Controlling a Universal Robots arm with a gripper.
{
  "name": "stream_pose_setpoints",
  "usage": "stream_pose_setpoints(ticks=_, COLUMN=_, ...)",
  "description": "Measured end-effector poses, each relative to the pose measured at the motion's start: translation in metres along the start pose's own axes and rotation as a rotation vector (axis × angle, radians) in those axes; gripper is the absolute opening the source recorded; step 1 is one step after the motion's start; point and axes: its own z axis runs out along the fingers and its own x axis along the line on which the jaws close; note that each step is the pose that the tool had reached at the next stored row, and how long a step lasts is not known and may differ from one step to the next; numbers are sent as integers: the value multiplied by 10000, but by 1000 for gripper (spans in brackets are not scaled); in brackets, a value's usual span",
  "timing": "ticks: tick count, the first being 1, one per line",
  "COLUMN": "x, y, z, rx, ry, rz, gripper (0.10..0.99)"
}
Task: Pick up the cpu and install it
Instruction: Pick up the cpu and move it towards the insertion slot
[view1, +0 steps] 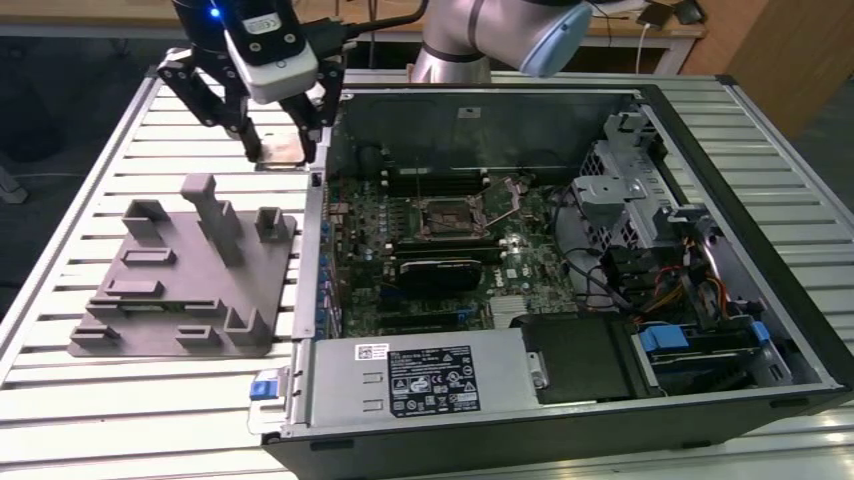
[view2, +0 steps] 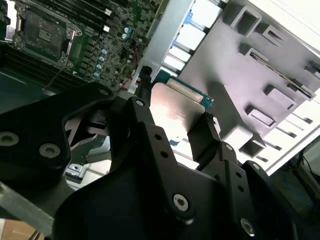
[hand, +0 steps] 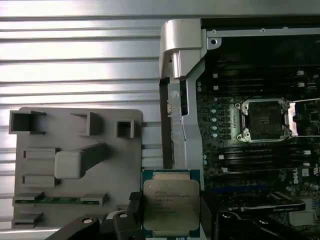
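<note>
Item: black two-fingered pincer on a silver-grey robot arm, closed on the cpu.

Cpu: small flat square chip with a shiny silver-grey metal top and a thin green-edged rim. It sits clamped between the pincer's two black fingers, which press on opposite edges. In both wrist views its metal top lies flat and level, catching glare in the second wrist view.

Table: white slatted metal surface directly under the pincer. The chip is well clear of the slats.

Computer case: open black-and-grey tower lying on its side, just beside the pincer toward the exterior view's right. Its near corner post stands close to the held chip.

Motherboard: green board inside the case, beyond that corner post from the pincer.

Socket: black square frame with a metal lever, on the motherboard, well apart from the pincer. In the first wrist view it is open, with its metal plate swung aside.

Fixture block: grey plastic plate with raised posts and slots, on the table near the pincer, on the side away from the case. Its recesses are in the first wrist view.

Power supply: grey metal box with a label, at the case's end farthest from the pincer
</note>
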Motion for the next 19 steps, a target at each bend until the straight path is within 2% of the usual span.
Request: stream_pose_setpoints(ticks=19, x=-393, y=18, z=13, rx=0, ry=0, rz=0, gripper=541)
